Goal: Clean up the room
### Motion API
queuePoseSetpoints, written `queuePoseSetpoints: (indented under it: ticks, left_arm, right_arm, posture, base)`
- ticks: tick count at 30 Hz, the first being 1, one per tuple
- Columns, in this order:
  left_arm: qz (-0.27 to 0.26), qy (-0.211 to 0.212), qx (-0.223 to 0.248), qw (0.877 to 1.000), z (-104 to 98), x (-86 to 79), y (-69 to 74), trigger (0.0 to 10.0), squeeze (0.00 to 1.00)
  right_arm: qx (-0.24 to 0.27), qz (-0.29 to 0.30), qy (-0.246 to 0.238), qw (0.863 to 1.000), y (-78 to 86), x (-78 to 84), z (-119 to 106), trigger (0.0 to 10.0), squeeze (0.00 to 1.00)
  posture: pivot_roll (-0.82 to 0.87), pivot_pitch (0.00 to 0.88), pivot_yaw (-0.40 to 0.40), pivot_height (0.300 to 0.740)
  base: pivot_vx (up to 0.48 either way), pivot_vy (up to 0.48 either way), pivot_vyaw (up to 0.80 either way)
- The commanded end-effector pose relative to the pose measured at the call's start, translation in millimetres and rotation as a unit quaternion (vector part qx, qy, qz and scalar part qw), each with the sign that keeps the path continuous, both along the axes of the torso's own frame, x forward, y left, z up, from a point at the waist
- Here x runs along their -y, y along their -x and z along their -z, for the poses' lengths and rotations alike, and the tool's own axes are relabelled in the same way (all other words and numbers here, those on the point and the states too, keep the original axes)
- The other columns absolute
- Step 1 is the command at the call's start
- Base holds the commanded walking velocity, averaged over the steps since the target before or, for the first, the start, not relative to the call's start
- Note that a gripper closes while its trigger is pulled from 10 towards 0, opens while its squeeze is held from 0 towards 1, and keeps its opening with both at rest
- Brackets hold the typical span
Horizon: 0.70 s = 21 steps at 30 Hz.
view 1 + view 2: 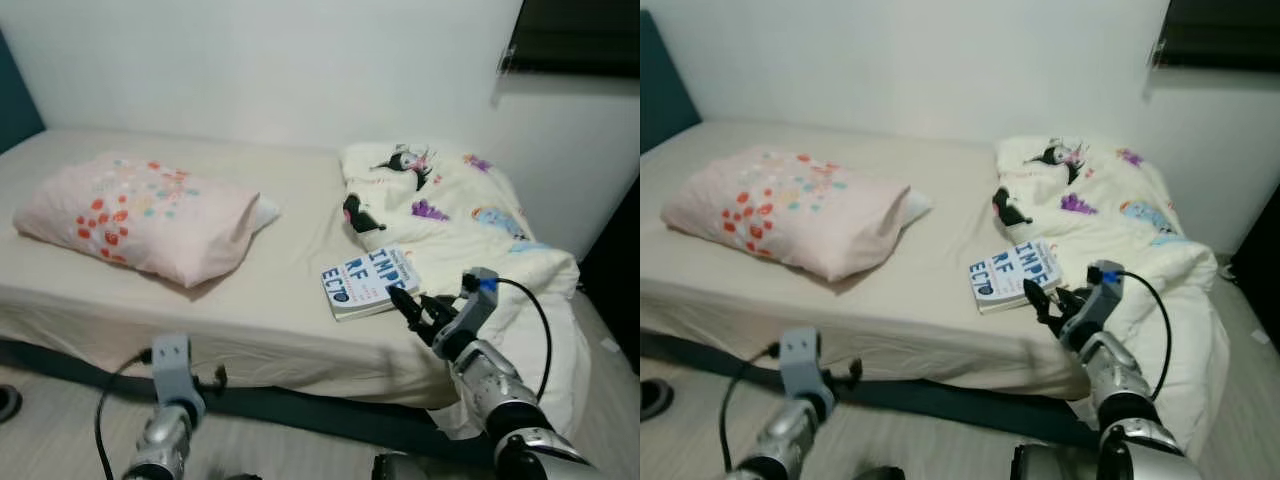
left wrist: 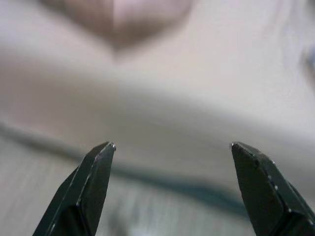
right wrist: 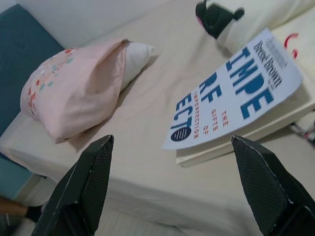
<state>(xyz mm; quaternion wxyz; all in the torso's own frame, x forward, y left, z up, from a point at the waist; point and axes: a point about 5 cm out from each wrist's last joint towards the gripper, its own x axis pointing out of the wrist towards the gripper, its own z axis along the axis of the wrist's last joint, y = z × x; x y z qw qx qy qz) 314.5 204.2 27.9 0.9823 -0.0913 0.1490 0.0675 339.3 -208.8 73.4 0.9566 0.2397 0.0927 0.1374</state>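
Book (image 3: 236, 105) cover: big blue letters "IMPE / RF / ECT"; small red "THE GIFTS OF IMPERFECTION"; author line "Brené Brown". Dark blue round badge on cover: text too small.

Matt cream cloth sheet on the bed (image 1: 250, 300), soft pink printed fabric pillow (image 1: 140, 215), rumpled printed cotton duvet (image 1: 480, 230), glossy paper-covered book (image 3: 236, 103), brushed silver metal arms
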Motion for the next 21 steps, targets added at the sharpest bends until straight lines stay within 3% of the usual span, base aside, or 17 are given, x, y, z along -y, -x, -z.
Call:
queuePoseSetpoints:
  ticks: [1,5,10,13,16,17,21]
  left_arm:
    - [-0.01,0.003,0.027,1.0,-9.4,-9.9,-4.0,10.0,0.0]
    - [-0.004,-0.001,0.061,0.998,-17.2,-21.0,-3.6,10.0,0.0]
    - [0.025,-0.026,0.065,0.997,-3.2,-32.6,20.0,10.0,0.0]
    - [0.033,-0.031,0.063,0.997,0.6,-34.8,26.5,10.0,0.0]
    - [0.058,-0.045,0.059,0.996,9.6,-39.7,45.9,10.0,0.0]
    - [0.058,-0.045,0.059,0.996,9.6,-39.7,45.9,10.0,0.0]
    - [0.085,-0.065,0.072,0.992,9.4,-45.9,74.6,10.0,0.0]
  right_arm:
    - [0.01,0.017,-0.016,1.0,-6.0,4.8,-9.3,10.0,0.0]
    - [0.022,0.041,-0.047,0.998,-12.7,13.9,-21.5,10.0,0.0]
    - [0.012,0.052,-0.059,0.997,-18.3,10.9,-25.3,10.0,0.0]
    - [0.011,0.058,-0.065,0.996,-19.8,10.3,-26.8,10.0,0.0]
    - [0.003,0.076,-0.093,0.993,-23.0,9.1,-28.8,10.0,0.0]
    - [0.003,0.076,-0.093,0.993,-23.0,9.1,-28.8,10.0,0.0]
    - [-0.02,0.079,-0.11,0.991,-26.3,1.8,-28.0,10.0,0.0]
  posture:
    - [0.0,0.0,-0.003,0.565]
    - [0.03,0.0,0.005,0.55]
    - [0.09,0.078,0.011,0.525]
    - [0.11,0.118,0.017,0.52]
    - [0.14,0.193,0.029,0.512]
    - [0.14,0.193,0.029,0.512]
    - [0.2,0.304,0.041,0.512]
  base:
    - [0.0,0.0,0.0]
    - [0.0,0.0,0.0]
    - [0.0,0.0,0.0]
    - [0.0,0.0,0.0]
    - [0.0,0.0,0.0]
    - [0.0,0.0,0.0]
    - [0.0,0.0,0.0]
